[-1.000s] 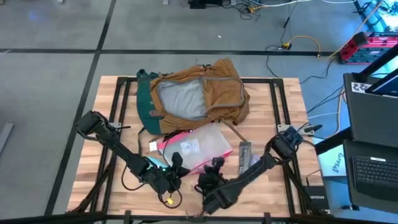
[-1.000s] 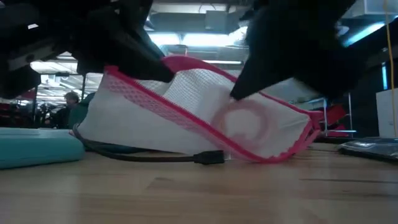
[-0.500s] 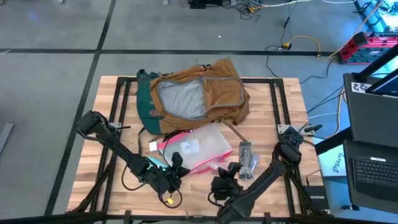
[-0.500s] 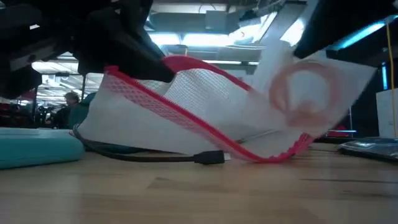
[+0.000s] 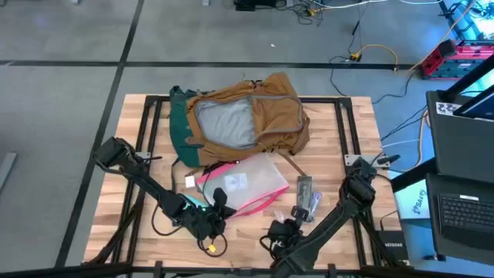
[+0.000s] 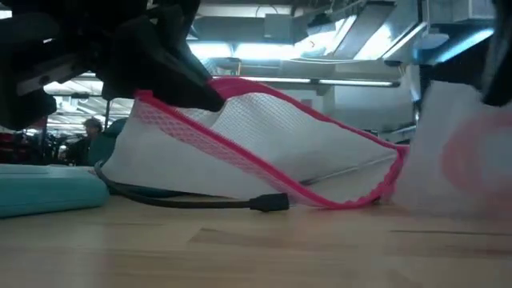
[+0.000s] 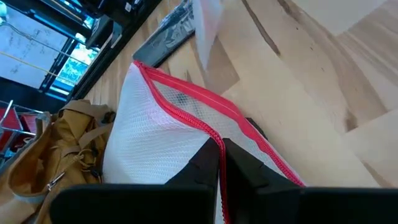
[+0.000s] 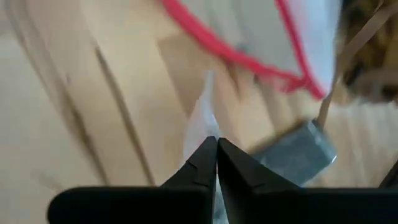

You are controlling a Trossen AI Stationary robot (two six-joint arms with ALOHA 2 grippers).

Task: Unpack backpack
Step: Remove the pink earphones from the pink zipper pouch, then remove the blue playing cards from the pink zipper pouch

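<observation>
The backpack (image 5: 241,120) lay open at upper centre. The left gripper (image 7: 221,163) was clamped on the pouch (image 5: 241,188) rim. The right gripper (image 8: 216,163) pinched a thin packet (image 6: 460,164) at lower centre, flimsy enough to slip free.

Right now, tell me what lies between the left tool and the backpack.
The pink-edged mesh pouch lies between them: the left tool is shut on its near edge, and the backpack sits just beyond its far side.
</observation>
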